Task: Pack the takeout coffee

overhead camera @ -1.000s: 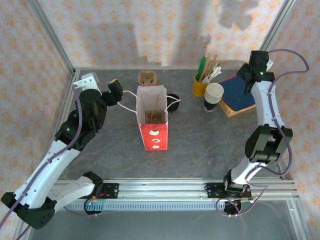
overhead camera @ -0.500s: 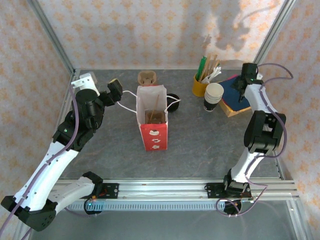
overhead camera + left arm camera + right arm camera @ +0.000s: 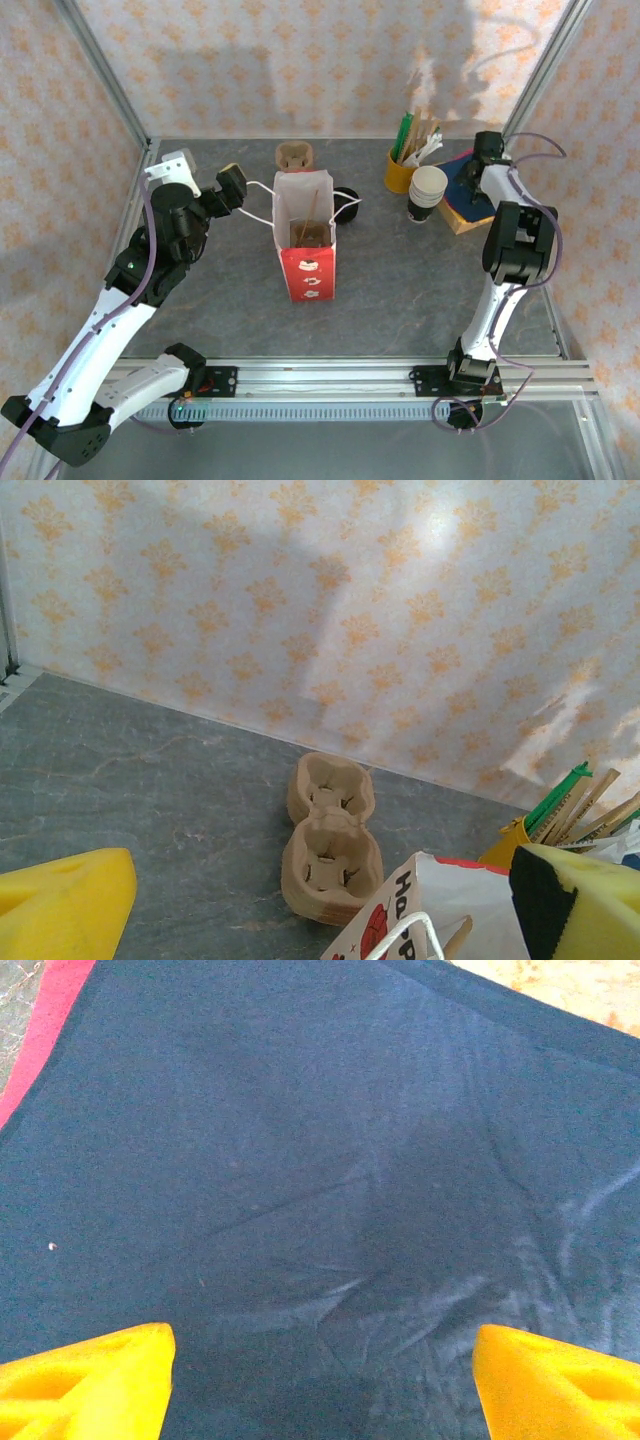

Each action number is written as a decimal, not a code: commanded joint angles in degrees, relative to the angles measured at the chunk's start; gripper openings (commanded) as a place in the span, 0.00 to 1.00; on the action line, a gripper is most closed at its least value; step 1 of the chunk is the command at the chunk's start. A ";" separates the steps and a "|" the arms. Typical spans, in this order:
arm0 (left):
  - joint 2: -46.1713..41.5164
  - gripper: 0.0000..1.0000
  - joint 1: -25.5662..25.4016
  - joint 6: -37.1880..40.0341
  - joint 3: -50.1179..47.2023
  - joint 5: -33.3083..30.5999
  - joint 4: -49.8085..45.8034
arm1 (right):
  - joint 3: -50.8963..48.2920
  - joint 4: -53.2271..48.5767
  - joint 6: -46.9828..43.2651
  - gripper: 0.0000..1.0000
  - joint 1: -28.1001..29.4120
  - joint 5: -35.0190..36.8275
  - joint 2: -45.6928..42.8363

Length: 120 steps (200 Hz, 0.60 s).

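Coffee sits by bag, between released left gripper and released right gripper.

Left gripper just left of paper bag. Takeout coffee on bag's far side from it. Right gripper over blue cloth. White cups near its left.
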 commanded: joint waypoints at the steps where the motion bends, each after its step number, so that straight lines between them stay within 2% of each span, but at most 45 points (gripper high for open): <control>1: -1.01 0.97 0.55 1.12 -0.92 1.18 1.30 | 2.39 -1.82 0.12 0.76 -0.17 -0.07 1.44; 32: -0.64 0.96 0.56 1.34 -0.82 1.54 0.76 | 3.51 -2.93 0.24 0.75 -0.20 -2.20 3.11; 120: -1.25 0.95 0.57 0.77 -1.98 2.56 1.39 | 1.86 -2.68 0.03 0.46 -0.22 -3.01 3.08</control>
